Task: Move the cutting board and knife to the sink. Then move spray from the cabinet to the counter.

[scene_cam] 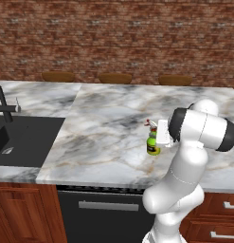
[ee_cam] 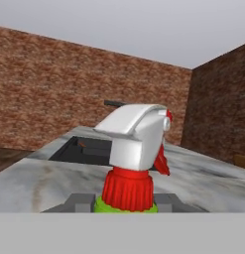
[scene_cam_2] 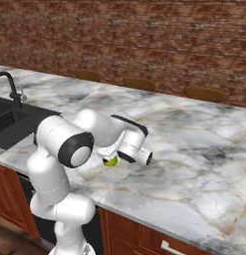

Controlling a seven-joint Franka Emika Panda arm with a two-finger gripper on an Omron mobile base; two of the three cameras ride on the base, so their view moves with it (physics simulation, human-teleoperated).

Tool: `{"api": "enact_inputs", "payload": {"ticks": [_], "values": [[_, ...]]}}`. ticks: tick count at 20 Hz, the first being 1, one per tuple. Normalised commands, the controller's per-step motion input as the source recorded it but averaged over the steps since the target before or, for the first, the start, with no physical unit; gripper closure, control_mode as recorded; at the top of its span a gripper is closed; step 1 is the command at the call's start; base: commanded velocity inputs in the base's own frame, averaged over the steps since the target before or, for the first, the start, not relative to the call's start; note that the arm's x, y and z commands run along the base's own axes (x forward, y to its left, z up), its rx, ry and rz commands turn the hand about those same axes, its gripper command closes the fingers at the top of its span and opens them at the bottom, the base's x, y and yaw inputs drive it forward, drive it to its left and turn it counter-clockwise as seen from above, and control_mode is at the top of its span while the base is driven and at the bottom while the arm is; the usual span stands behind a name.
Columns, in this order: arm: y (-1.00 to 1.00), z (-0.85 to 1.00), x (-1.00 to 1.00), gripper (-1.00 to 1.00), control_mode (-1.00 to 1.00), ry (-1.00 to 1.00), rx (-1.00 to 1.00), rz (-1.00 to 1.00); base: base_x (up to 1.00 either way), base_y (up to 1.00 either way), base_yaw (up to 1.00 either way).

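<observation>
One bent arm, claw (ee_cam: 125,203) level around upright spray (scene_cam: 153,140) on counter (scene_cam: 104,128).

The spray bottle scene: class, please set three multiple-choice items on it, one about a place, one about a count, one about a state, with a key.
1. Where does the spray stand?
A. In the sink
B. On the counter
C. On a stool

2. How many brown stool seats show beyond the counter's far edge?
A. Three
B. One
C. Five

3. How is the spray posed?
A. Lying on its side
B. Upside down
C. Upright

Key: B, its base rests on the counter, well right of the sink. A, three seats line the far edge in both base views. C, its nozzle points up, with the gripper around its neck in the hand view.
</observation>
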Motion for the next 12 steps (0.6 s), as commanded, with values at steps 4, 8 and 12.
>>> {"api": "enact_inputs", "payload": {"ticks": [4, 8, 12], "values": [[-0.01, 0.0, 0.0, -1.0, -1.0, 0.0, 0.0, 0.0, 0.0, 0.0, 0.0], [0.0, 0.0, 0.0, -1.0, -1.0, 0.0, 0.0, 0.0, 0.0, 0.0, 0.0], [0.0, 0.0, 0.0, -1.0, -1.0, 0.0, 0.0, 0.0, 0.0, 0.0, 0.0]]}}
